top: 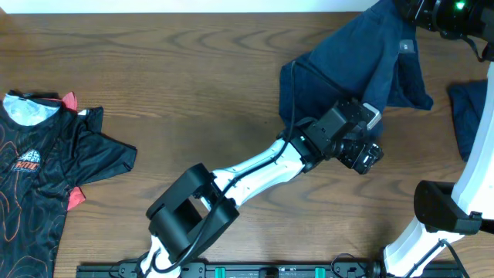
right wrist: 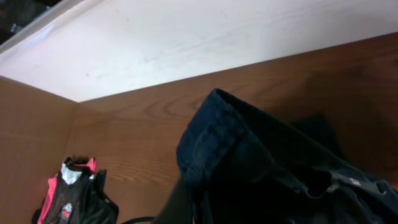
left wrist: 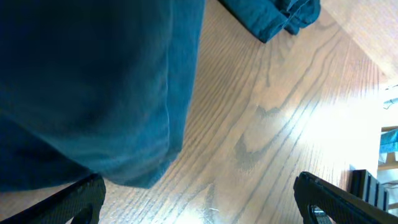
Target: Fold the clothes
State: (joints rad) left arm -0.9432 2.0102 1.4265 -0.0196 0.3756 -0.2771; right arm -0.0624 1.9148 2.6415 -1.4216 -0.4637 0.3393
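A navy-blue garment [top: 347, 69] hangs bunched at the back right, with its top pulled up to my right gripper [top: 413, 11] and its lower part on the table. In the right wrist view the garment [right wrist: 267, 168] fills the foreground and hides the fingers. My left gripper [top: 369, 158] is just in front of the hanging fabric, low over the wood. In the left wrist view its jaws [left wrist: 199, 202] are wide open and empty, and the garment [left wrist: 93, 81] hangs at the upper left. A second navy garment [top: 469, 116] lies crumpled at the right edge and also shows in the left wrist view [left wrist: 273, 15].
A black sports jersey with red trim and orange print [top: 46, 177] lies spread at the table's left edge, and it also shows in the right wrist view [right wrist: 74, 193]. The right arm's white base [top: 440, 224] stands at the front right. A white wall borders the table's far edge.
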